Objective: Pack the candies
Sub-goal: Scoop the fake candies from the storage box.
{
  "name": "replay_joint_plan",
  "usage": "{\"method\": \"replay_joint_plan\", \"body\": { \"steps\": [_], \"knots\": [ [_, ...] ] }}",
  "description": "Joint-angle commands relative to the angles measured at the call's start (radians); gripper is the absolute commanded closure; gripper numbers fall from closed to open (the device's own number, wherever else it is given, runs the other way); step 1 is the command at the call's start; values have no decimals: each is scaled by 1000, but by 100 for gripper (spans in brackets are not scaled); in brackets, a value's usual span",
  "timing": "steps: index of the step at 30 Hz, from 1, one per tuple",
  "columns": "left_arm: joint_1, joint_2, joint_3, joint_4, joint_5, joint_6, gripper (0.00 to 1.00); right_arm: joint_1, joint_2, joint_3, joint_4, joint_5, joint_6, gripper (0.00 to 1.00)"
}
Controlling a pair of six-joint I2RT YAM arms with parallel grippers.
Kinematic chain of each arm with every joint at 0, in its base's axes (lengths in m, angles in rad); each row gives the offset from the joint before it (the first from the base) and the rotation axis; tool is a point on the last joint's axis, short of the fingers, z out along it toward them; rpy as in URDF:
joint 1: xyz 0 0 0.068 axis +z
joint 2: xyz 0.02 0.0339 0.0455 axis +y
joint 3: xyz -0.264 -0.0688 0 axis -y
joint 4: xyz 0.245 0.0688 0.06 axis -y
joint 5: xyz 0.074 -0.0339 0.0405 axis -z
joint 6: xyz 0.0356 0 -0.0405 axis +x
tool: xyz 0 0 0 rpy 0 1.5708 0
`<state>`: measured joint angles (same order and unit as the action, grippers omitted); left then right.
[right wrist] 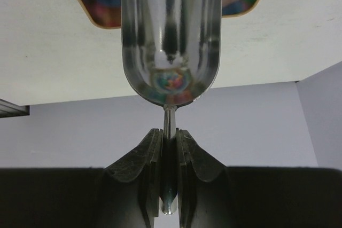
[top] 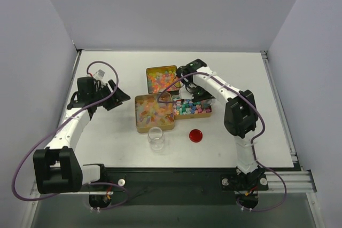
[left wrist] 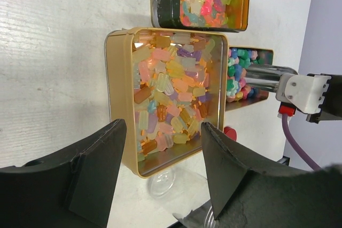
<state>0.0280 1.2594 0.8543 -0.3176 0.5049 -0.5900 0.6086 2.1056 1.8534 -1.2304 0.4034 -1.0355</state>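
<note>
The candies fill three open tins. Pale gummy candies point(top: 155, 111) lie in the gold tin point(top: 155, 130), neon ones point(top: 162, 80) in the far tin, and small blue, green and pink ones point(top: 191, 108) in the right tin. My right gripper point(top: 199, 95) is shut on the handle of a metal scoop point(right wrist: 170, 36), whose bowl hovers over the right tin's edge point(right wrist: 101, 18). My left gripper point(top: 115, 97) is open and empty, left of the gold tin, with its fingers framing the tin point(left wrist: 117, 105) in the left wrist view. An empty clear jar point(top: 156, 138) stands in front of the gold tin.
A flat red round lid point(top: 196, 135) lies on the table to the right of the jar. The white table ends in grey walls on the left, far and right sides. The arm bases and a black rail run along the near edge.
</note>
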Motion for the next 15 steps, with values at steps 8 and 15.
{"method": "replay_joint_plan", "body": {
  "steps": [8, 15],
  "knots": [
    [16, 34, 31, 34, 26, 19, 31, -38, -41, -106, 22, -169, 0, 100],
    [23, 40, 45, 20, 23, 28, 31, -6, 43, -31, 29, -176, 34, 100]
  ]
}}
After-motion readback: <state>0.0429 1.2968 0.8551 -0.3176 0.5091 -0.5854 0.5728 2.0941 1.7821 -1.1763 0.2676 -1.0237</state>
